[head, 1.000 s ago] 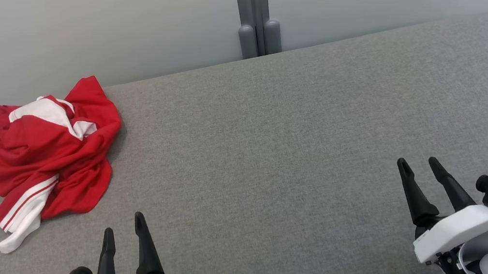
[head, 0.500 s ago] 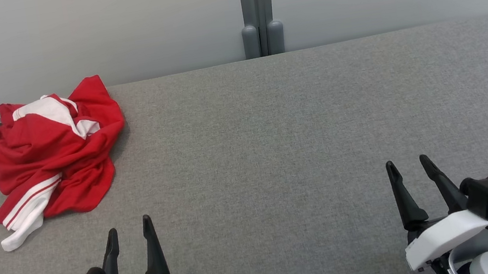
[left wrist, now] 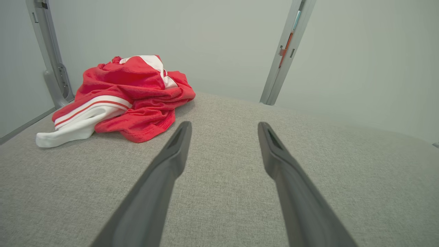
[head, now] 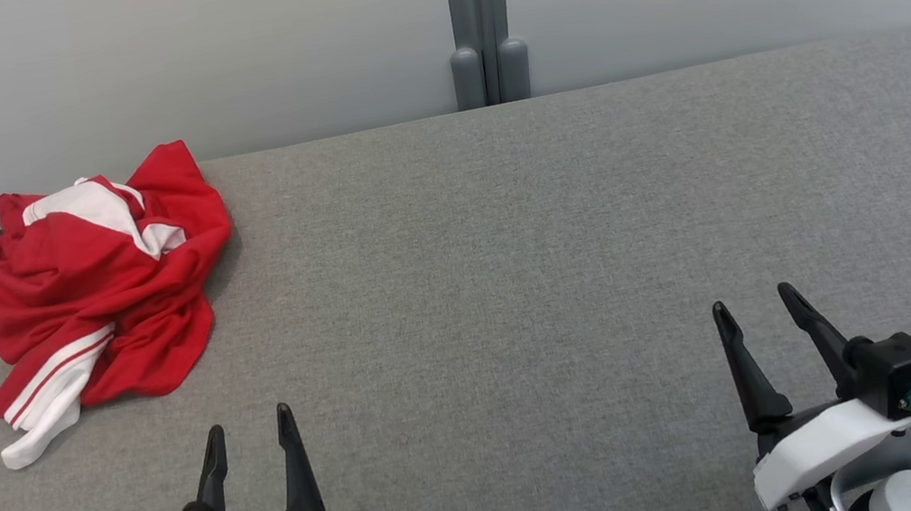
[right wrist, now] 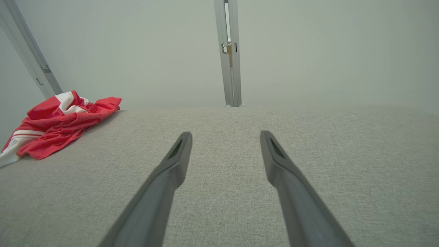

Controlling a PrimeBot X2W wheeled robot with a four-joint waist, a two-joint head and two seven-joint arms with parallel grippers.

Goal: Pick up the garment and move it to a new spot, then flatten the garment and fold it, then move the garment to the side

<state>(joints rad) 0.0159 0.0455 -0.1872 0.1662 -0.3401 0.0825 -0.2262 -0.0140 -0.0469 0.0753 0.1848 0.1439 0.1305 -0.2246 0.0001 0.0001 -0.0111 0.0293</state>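
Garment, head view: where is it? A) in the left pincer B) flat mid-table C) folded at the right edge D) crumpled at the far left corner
D: the garment lies bunched at the table's far left, clear of the open left pincer and right pincer.

The red garment (head: 103,284) with white stripes lies crumpled in a heap at the frame's upper left.

garment (head: 103,284): red, white stripes | table (head: 515,283): grey, seemingly woven
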